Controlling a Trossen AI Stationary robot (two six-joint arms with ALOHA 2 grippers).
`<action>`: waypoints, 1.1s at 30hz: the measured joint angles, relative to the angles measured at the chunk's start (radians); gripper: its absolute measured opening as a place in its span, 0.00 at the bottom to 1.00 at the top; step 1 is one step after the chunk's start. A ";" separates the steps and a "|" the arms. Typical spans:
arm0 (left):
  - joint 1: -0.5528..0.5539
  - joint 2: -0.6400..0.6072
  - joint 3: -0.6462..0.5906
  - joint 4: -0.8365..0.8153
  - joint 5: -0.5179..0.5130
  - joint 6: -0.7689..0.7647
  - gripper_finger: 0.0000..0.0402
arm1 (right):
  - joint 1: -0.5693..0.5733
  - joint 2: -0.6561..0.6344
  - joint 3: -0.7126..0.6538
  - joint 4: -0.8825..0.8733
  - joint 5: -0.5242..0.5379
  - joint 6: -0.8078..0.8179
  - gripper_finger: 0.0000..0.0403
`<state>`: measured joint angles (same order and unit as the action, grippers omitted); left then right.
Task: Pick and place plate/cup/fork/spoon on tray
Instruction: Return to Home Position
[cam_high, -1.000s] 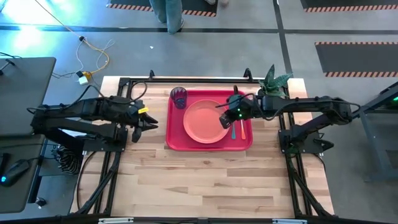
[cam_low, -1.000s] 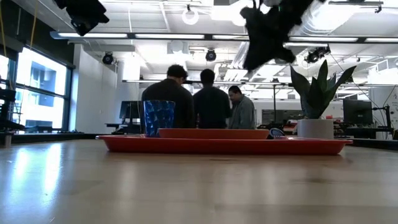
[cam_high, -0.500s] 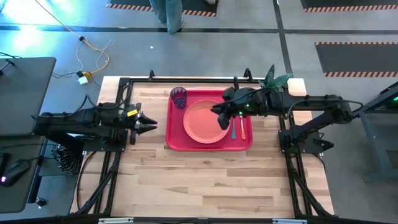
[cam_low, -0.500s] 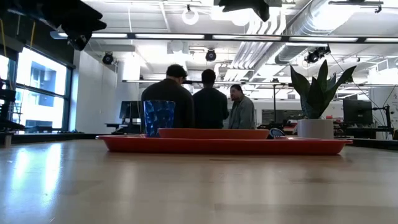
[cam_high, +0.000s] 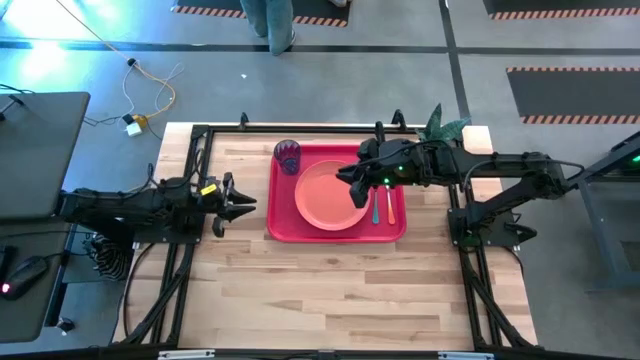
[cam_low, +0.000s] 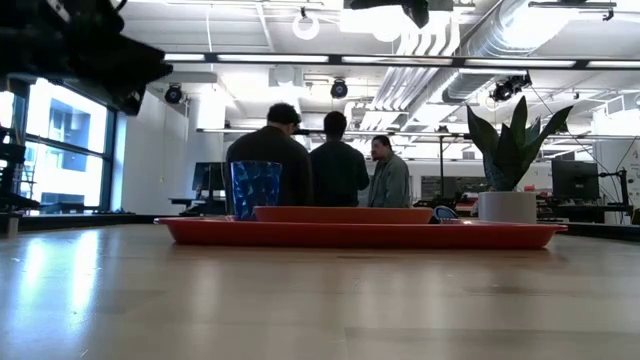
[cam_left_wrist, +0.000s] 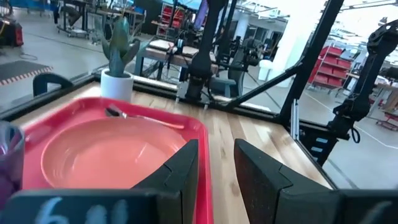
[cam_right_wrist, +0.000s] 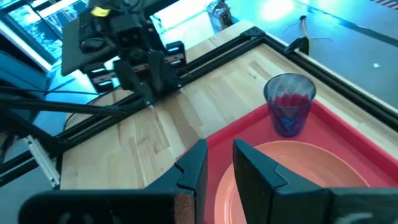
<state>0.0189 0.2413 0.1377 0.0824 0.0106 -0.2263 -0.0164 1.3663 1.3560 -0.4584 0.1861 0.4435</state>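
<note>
The red tray (cam_high: 300, 235) lies at the table's far middle. On it rest the salmon plate (cam_high: 328, 197), the blue-purple cup (cam_high: 289, 156) upright in the far left corner, and the teal-handled spoon (cam_high: 376, 207) and orange-handled fork (cam_high: 390, 208) side by side right of the plate. My right gripper (cam_high: 346, 180) hovers above the plate's right part, empty, with a narrow gap between its fingers (cam_right_wrist: 220, 158). My left gripper (cam_high: 240, 203) hangs left of the tray, pointing at it, empty, with a narrow gap (cam_left_wrist: 216, 162).
A white pot with a green plant (cam_high: 440, 128) stands at the table's far right, behind the tray's corner. Bare wood covers the table's near half. Several people stand in the room beyond the table (cam_low: 335, 160).
My right gripper has risen from above the spoon and fork and gone toward the table's left, over the plate. My left arm has sunk lower, its gripper staying left of the tray. The tray and the things on it have kept still.
</note>
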 joint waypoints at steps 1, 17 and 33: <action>0.000 -0.011 -0.015 0.002 0.000 -0.005 0.23 | 0.001 0.000 0.000 -0.001 -0.002 0.000 0.17; 0.000 -0.174 -0.126 -0.033 0.000 -0.017 0.23 | -0.032 -0.085 -0.001 -0.018 -0.002 -0.140 0.17; 0.000 -0.171 -0.126 -0.070 0.000 -0.021 0.23 | -0.034 -0.773 -0.583 0.205 -0.035 -0.190 0.17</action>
<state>0.0191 0.0699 0.0120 0.0120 0.0107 -0.2472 -0.0502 0.5930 0.7729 -0.2531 0.1516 0.2531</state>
